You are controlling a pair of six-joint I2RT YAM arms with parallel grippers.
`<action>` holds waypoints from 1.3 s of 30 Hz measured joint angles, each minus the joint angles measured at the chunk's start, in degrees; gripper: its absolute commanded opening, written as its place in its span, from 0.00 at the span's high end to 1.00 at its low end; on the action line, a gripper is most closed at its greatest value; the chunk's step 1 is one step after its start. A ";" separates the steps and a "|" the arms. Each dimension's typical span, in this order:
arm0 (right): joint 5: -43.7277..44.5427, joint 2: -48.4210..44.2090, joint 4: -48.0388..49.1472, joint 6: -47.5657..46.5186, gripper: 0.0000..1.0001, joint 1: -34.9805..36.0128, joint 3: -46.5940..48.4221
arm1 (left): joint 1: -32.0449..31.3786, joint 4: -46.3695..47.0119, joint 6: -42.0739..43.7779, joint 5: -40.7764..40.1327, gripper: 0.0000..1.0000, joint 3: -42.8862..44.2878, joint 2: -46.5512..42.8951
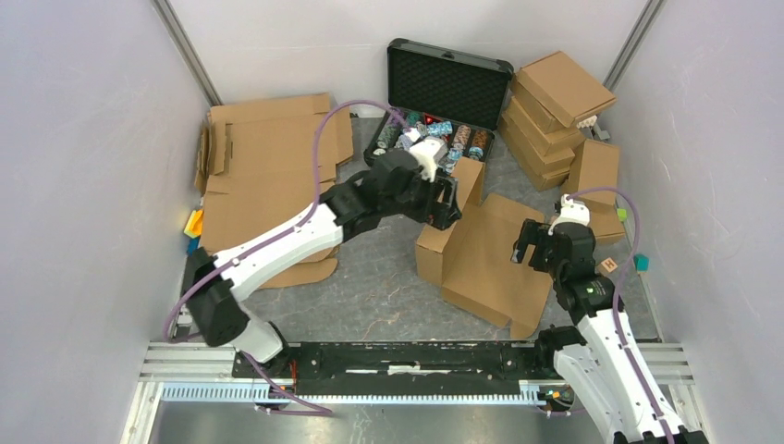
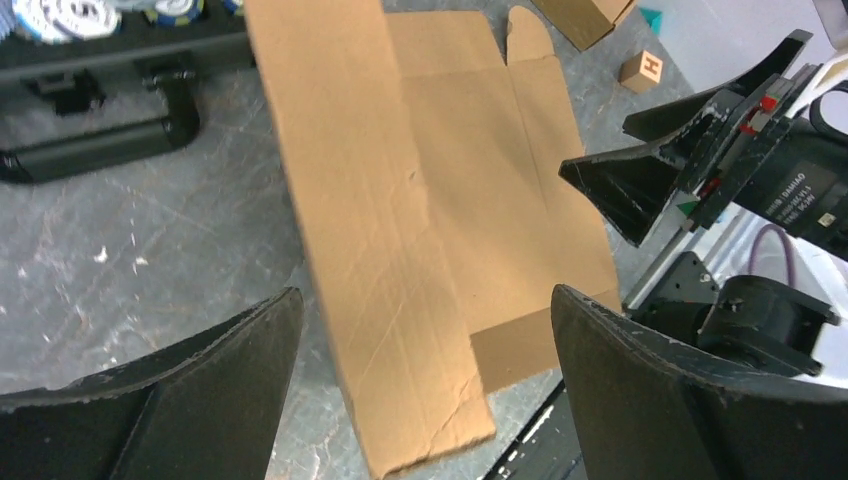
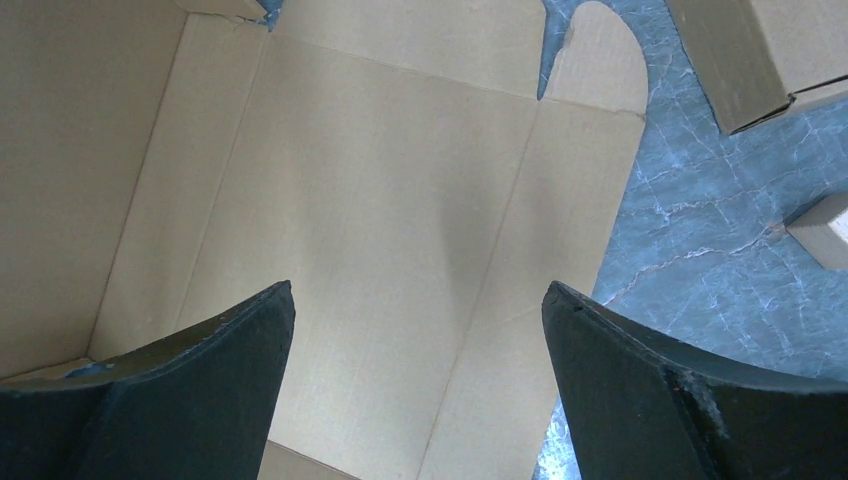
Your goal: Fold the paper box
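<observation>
From the overhead camera I see the paper box [image 1: 495,264] just right of the table's [image 1: 370,296] middle, toward 3 o'clock. It is only partly formed: one long side panel stands up along its 9 o'clock edge, while the wide main panel lies flat on the grey surface with a rounded tab showing at its 5 o'clock corner. My left gripper [image 2: 425,300] hangs over the raised panel near the box's 12 o'clock end. Its fingers are spread wide and nothing sits between them but the cardboard below. I cannot tell whether the fingertips touch the panel. My right gripper [image 3: 418,290] hovers above the flat panel near its 3 o'clock edge, also spread wide with nothing between its fingers. Its wrist camera looks down at a slant on bare cardboard, crease lines and a rounded tab at 1 o'clock. In the left wrist view the right gripper shows at 3 o'clock, its two dark fingers apart and clear of the box. A black case [image 1: 448,88] stands open at 12 o'clock with colourful chips in its lower half. A stack of folded boxes [image 1: 555,116] leans at 1 o'clock, and flat cardboard sheets [image 1: 263,176] lie at 10 o'clock. A small wooden block [image 1: 608,266] and a teal block [image 1: 642,263] rest at 3 o'clock, just beyond the box.
</observation>
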 measured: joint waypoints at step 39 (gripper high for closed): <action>4.94 -0.39 -7.41 6.82 0.02 -0.31 2.78 | -2.19 -20.76 6.67 -9.97 0.68 -7.74 2.62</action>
